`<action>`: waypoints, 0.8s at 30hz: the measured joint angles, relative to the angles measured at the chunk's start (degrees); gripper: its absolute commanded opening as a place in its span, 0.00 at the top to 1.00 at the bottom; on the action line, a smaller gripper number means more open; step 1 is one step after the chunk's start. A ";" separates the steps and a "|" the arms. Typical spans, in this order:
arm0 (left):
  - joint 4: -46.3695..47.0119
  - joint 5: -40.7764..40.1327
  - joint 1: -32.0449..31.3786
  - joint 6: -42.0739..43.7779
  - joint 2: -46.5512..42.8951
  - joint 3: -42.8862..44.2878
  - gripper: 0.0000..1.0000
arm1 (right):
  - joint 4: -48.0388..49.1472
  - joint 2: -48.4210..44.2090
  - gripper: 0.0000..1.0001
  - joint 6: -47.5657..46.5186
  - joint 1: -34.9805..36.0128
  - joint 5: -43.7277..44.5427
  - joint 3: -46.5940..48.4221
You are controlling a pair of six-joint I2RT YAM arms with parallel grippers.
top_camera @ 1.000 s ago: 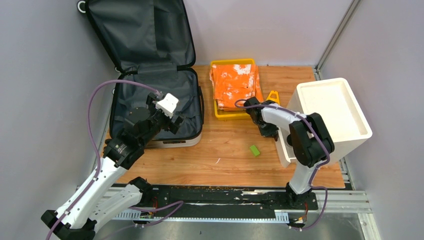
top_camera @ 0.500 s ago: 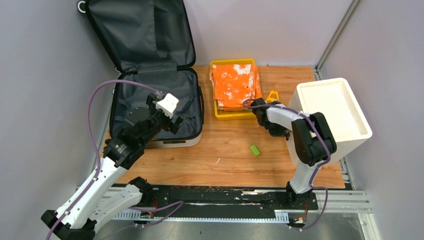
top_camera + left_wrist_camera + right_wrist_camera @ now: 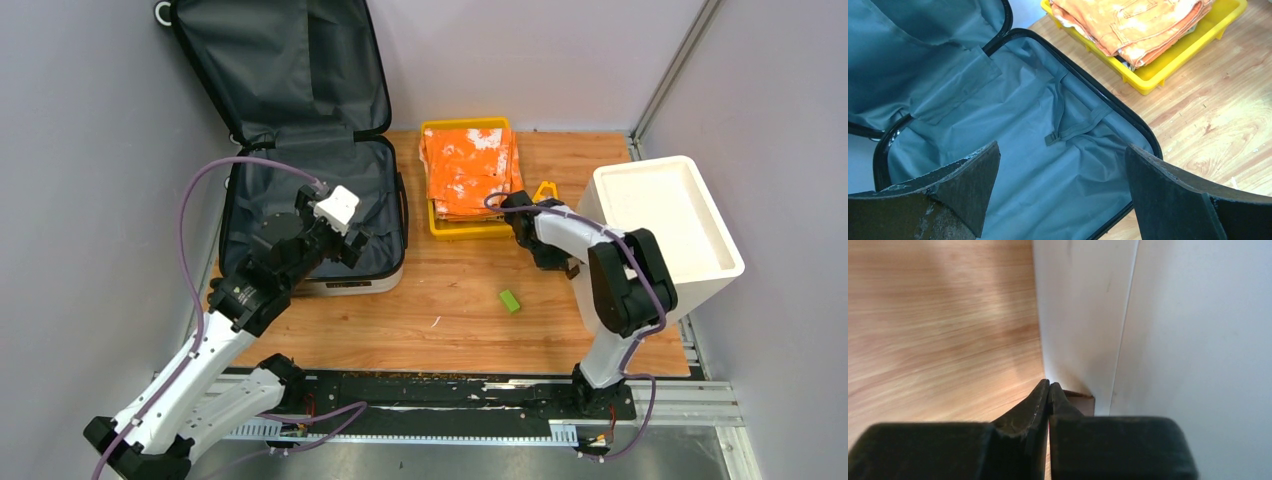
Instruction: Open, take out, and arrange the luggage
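Spread wide apart and released, the left fingers (image 3: pixel 355 245), gripping nothing. Right under them, the luggage (image 3: pixel 350 175), open and lying flat on the desk (image 3: pixel 450 330), with its lid (image 3: pixel 270 60) standing up behind, against the wall. Below and between the left fingers, soft dark grey cloth inside the luggage, and a thin strap (image 3: pixel 1068 132) with a small buckle lying across it. Off to the right of the left fingers, past the black edge of the luggage, a yellow tray (image 3: pixel 436 225) with folded orange clothes (image 3: pixel 465 170) piled in it. Clenched tight, tip pressed to tip, the right fingers (image 3: pixel 1049 392). Down low, with the tips at the foot of the big white box (image 3: pixel 665 215), just where its wall meets the desk. Touching the box or not: cannot tell. To the left of the right fingers, bare wood, and a small green thing (image 3: pixel 510 300) a little nearer the arms. Behind the right fingers, the yellow tray, near, and beside it a little yellow thing (image 3: pixel 545 190), too small to name. Well apart from the right fingers, the luggage, over on the left side of the desk.
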 measured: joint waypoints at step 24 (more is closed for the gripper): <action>-12.09 12.63 0.00 -20.74 6.23 22.71 0.00 | 8.04 -52.59 0.00 3.28 6.60 -41.22 9.55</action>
